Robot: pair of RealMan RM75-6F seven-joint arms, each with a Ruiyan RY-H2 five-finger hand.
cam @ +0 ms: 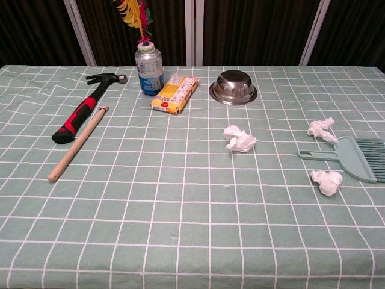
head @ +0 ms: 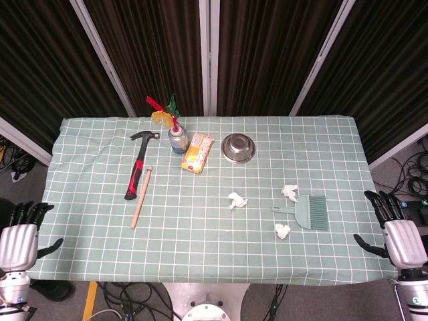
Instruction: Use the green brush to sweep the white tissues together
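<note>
Green flat-lying brush [head: 309, 212], bristles rightward

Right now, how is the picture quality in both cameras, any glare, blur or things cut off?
Head view: even, soft light, faint shadows, everything sharp; both robot hands, left and right, sit at the frame edges. Chest view: mild glare on the upturned steel bowl; the green plastic brush is cut off at the right edge; the three crumpled white tissues stay crisp; no hands appear.

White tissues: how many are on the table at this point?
3. One tissue lies mid-table, one just beyond the green brush, one just in front of its handle. None looks hidden.
</note>
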